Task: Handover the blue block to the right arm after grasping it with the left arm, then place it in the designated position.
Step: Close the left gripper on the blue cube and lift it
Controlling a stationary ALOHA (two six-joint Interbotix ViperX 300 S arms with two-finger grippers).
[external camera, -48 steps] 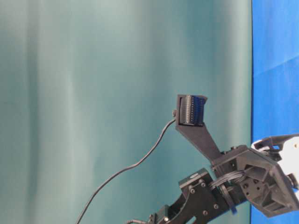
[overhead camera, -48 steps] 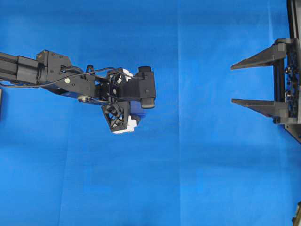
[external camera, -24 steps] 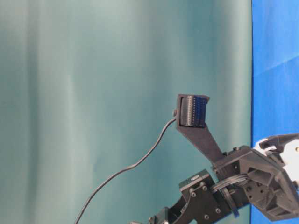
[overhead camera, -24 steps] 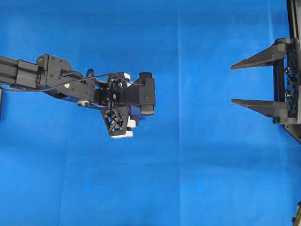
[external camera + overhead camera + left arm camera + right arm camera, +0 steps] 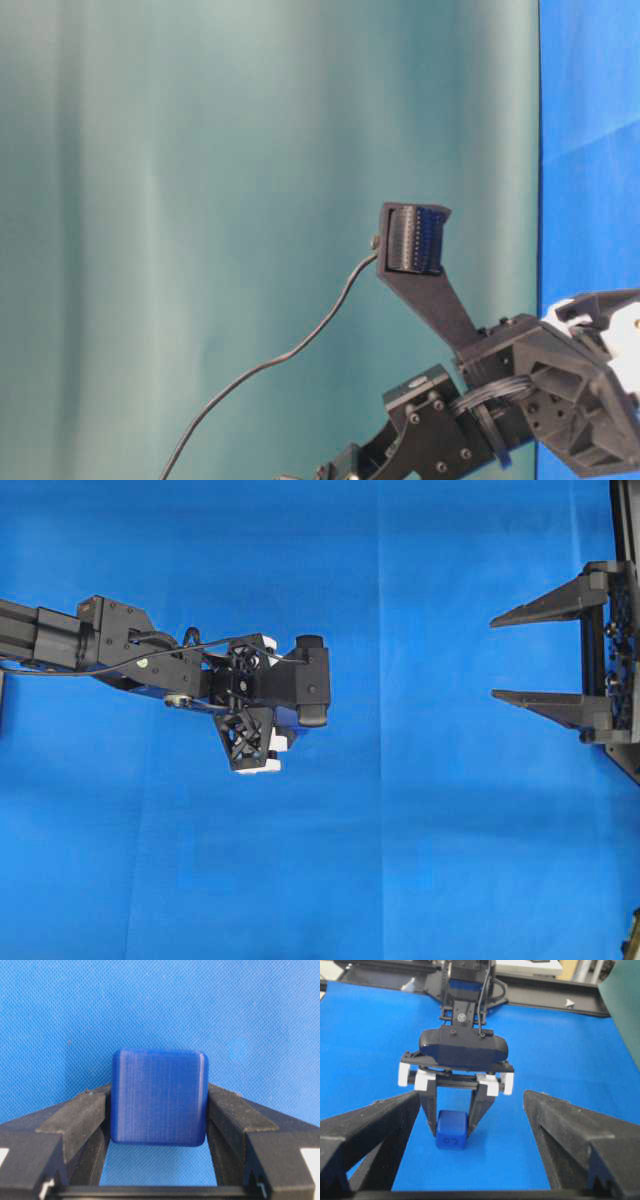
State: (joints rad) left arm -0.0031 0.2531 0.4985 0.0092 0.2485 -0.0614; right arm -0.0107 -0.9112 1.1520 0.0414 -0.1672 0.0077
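The blue block (image 5: 159, 1096) is a small dark-blue cube sitting between the two black fingers of my left gripper (image 5: 159, 1094), which touch its sides. In the right wrist view the block (image 5: 451, 1129) shows at or just above the blue cloth, held by the downward-pointing left gripper (image 5: 452, 1119) with white brackets. In the overhead view the left gripper (image 5: 268, 712) is left of centre and partly hides the block. My right gripper (image 5: 493, 658) is open and empty at the right edge, far from the block, with its fingers (image 5: 375, 1127) facing the left gripper.
The blue cloth (image 5: 400, 840) covers the whole work surface. A teal backdrop (image 5: 200, 200) fills the table-level view, with part of the left arm (image 5: 520, 390) in the lower right. A dark frame (image 5: 545, 997) runs along the table's far side.
The left gripper has shifted slightly and tilted, with its white bracket lower in the overhead view. The right gripper has not moved.
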